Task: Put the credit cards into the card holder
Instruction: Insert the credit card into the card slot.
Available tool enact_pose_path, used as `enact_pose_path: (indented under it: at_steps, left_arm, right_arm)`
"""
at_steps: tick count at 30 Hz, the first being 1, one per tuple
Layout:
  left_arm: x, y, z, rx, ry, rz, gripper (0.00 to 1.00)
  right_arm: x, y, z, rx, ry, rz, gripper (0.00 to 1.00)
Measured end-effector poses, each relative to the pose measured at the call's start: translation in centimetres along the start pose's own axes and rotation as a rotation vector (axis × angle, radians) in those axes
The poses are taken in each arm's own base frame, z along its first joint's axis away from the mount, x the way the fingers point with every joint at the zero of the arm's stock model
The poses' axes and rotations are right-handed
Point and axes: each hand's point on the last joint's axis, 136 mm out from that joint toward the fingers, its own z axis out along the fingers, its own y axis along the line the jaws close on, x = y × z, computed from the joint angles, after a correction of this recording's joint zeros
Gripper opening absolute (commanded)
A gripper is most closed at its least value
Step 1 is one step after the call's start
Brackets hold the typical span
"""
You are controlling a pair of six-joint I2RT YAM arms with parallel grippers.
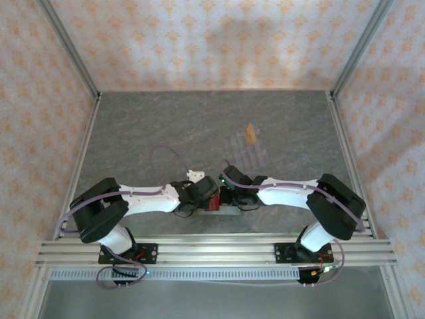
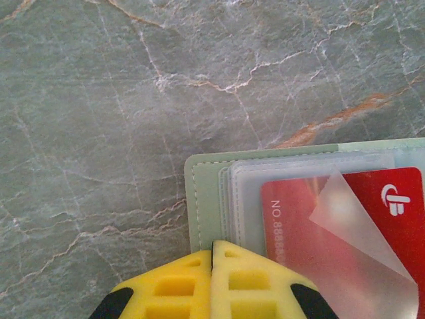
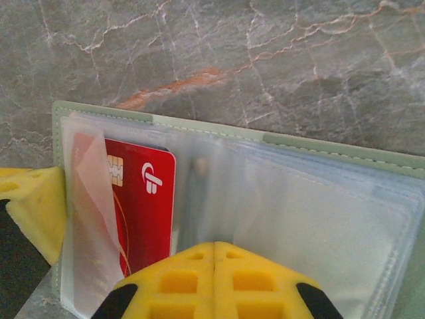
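Red credit card (image 3: 149, 212) inside green card holder (image 3: 299, 212), marble tabletop (image 3: 199, 46)

- Top external: high behind the arm bases (image 1: 129, 254), facing down over the table (image 1: 133, 139).
- Wrist views: very near, facing down; both share the card holder (image 3: 299, 199) and red card (image 3: 149, 212).

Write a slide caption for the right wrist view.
Shut right gripper at open card holder; red credit card under clear sleeve.
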Motion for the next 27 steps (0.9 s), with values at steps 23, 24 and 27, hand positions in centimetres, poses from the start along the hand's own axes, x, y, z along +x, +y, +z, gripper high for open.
enact_pose_path:
  at_steps: [23, 24, 27]
  left_arm:
    - [0.1, 0.1, 0.2, 0.011, -0.011, -0.016, 0.04]
    - [0.1, 0.1, 0.1, 0.013, -0.012, -0.02, 0.04]
    - [0.1, 0.1, 0.1, 0.016, -0.014, -0.022, 0.04]
  right_arm:
    - [-0.1, 1.5, 0.9, -0.034, 0.022, 0.003, 0.11]
    - [-0.1, 1.5, 0.9, -0.034, 0.021, 0.005, 0.12]
    - [-0.1, 1.3, 0.8, -0.02, 0.02, 0.002, 0.13]
